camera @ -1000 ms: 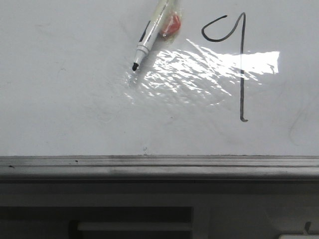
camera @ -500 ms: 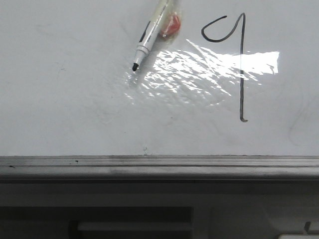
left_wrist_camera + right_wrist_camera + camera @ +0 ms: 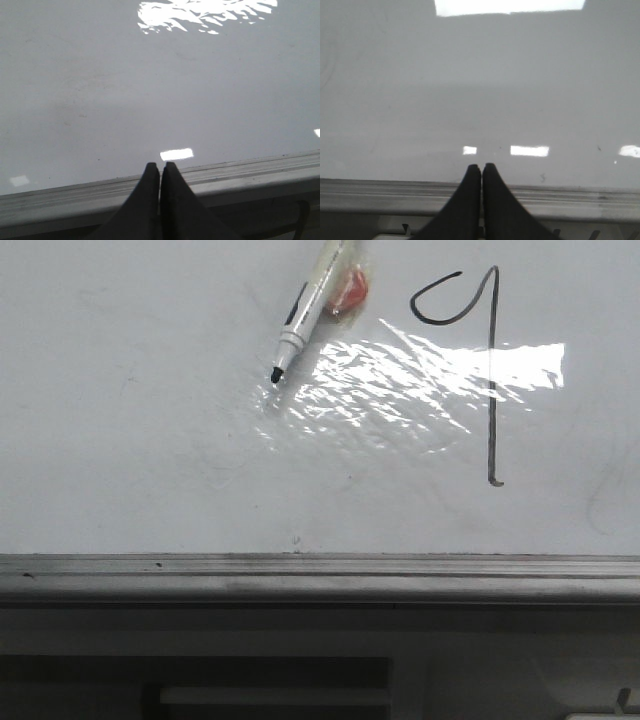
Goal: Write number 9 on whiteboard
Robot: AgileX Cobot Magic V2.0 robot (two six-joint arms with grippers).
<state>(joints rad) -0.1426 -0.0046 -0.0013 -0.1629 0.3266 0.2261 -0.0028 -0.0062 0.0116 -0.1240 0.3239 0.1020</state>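
So the number 9 is being shown already drawn on the whiteboard, sitting up around 1 o'clock in the front view. An open, pointy loop is being joined to a long straight stem, and the stem is being finished off with a tiny hook at its lower end. A bright glare patch is being cut through by that stem, roughly midway down.

A marker is being seen lying tilted on the board at about 12 o'clock, left of the figure and apart from it, with its dark tip aimed toward 7 o'clock. Something small and reddish is being seen just beside the marker's barrel; what it is can't be told. A grey metal rail is being run along the board's near edge.

The left hand is being kept clenched, its two dark fingertips pressed together with nothing between them, hovering over the rail in the left wrist view. Same deal for the right hand: fingertips being held shut on nothing, over the rail in its own view. Neither hand is being caught by the front view, and neither is touching the marker or the figure.

Faint grey smudges are being noticed here and there across the glossy surface.
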